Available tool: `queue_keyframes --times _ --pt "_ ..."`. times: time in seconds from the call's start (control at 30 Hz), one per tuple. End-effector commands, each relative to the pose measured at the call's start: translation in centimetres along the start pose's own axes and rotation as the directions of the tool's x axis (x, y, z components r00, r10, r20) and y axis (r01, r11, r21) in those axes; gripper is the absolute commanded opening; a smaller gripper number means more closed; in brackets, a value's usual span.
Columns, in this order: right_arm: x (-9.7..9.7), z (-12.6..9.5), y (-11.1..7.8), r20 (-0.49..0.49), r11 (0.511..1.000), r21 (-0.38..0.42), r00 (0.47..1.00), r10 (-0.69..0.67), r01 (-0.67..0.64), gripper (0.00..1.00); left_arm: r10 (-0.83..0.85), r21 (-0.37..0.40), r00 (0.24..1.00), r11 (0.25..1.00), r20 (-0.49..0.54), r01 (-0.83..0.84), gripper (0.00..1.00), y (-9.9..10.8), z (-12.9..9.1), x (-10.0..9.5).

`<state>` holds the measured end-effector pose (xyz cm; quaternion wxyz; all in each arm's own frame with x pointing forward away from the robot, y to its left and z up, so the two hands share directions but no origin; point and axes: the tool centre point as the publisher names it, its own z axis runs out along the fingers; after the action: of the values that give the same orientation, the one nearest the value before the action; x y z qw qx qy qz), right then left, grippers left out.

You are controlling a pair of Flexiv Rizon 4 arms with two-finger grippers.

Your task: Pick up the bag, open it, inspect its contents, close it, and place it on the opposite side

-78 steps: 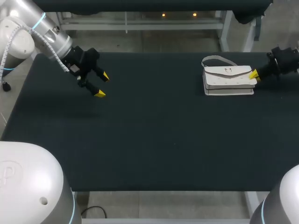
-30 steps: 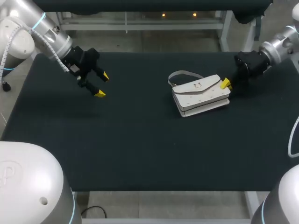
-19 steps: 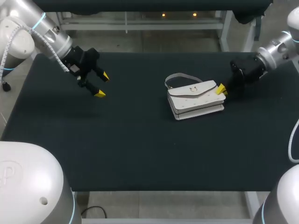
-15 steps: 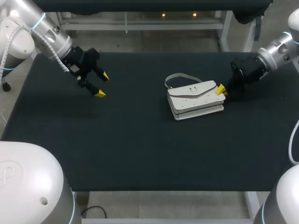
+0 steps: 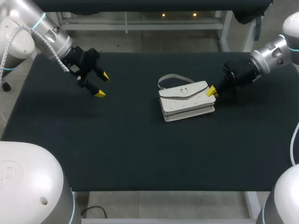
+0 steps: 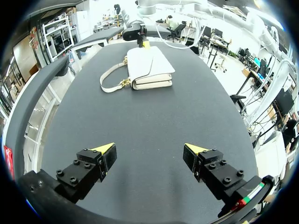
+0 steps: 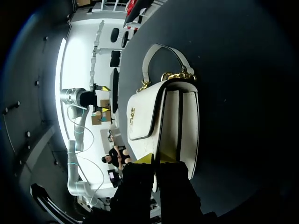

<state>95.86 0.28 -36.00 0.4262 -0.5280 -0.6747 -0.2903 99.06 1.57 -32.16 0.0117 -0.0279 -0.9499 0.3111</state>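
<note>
A white handbag (image 5: 187, 100) with a flap, a metal clasp and a short strap (image 5: 170, 78) lies flat near the middle of the black table (image 5: 140, 154). My right gripper (image 5: 211, 91) is shut, its yellow tips pinching the bag's right end. In the right wrist view the bag (image 7: 163, 126) lies straight ahead of the closed right gripper (image 7: 152, 159), strap at the far end. My left gripper (image 5: 102, 85) hangs open above the table's left part, holding nothing. In the left wrist view the bag (image 6: 149, 67) lies well ahead of the open left gripper (image 6: 149, 151).
Bare black table surface surrounds the bag on all sides. Between the left gripper and the bag lies a wide stretch of table. The front edge (image 5: 159, 190) runs below the bag.
My right gripper has travelled left with the bag in its grip, from the table's right side toward the middle. The left arm has kept still.
</note>
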Motion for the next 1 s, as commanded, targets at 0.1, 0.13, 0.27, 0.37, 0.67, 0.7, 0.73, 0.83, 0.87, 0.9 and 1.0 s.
queue_keyframes --times 0.1,0.13,0.27,0.37,0.67,0.7,0.73,0.83,0.87,0.9,1.0 --pt "1.6 3.5 -1.2 0.028 0.964 -0.266 1.0 -0.01 0.017 0.0 0.001 0.002 1.0 1.0 0.001 -0.001 1.0 0.0 0.1 0.0" --pt "1.7 3.8 -1.3 0.025 0.958 -0.287 1.0 -0.008 0.015 0.0 0.001 0.002 1.0 1.0 0.001 -0.001 1.0 0.0 0.1 0.0" --pt "1.6 4.4 -1.9 0.005 0.942 -0.336 1.0 -0.011 0.012 0.0 0.001 0.002 1.0 1.0 0.001 -0.001 1.0 0.0 0.1 0.0" --pt "1.3 4.6 -2.4 -0.014 0.923 -0.386 1.0 0.001 -0.006 0.0 0.001 0.002 1.0 1.0 0.001 -0.001 1.0 0.0 0.1 0.0" --pt "1.1 5.9 -2.2 -0.056 0.898 -0.439 0.998 0.002 -0.026 0.0 0.001 0.002 1.0 1.0 0.001 -0.001 1.0 0.0 0.1 0.0" --pt "1.2 6.0 -2.0 -0.063 0.898 -0.438 0.998 -0.001 -0.026 0.0 0.001 0.002 1.0 1.0 0.001 -0.001 1.0 0.0 0.1 0.0" --pt "1.2 6.2 -1.8 -0.065 0.899 -0.437 0.998 -0.001 -0.027 0.0 0.001 0.002 1.0 1.0 0.001 -0.001 1.0 0.0 0.1 0.0" --pt "1.5 6.8 -1.2 -0.076 0.904 -0.427 0.997 -0.003 -0.03 0.0 0.001 0.002 1.0 1.0 0.001 -0.001 1.0 0.0 0.1 0.0" --pt "1.5 7.0 -1.0 -0.076 0.904 -0.426 0.997 0.001 -0.033 0.0 0.001 0.002 1.0 1.0 0.001 -0.001 1.0 0.0 0.1 0.0" --pt "1.6 7.1 -0.9 -0.078 0.907 -0.42 0.997 -0.003 -0.03 0.0 0.001 0.002 1.0 1.0 0.001 -0.001 1.0 0.0 0.1 0.0" --pt "2.0 7.6 -0.6 -0.071 0.907 -0.419 0.997 0.006 -0.035 0.0 0.001 0.002 1.0 1.0 0.001 -0.001 1.0 0.0 0.1 0.0"
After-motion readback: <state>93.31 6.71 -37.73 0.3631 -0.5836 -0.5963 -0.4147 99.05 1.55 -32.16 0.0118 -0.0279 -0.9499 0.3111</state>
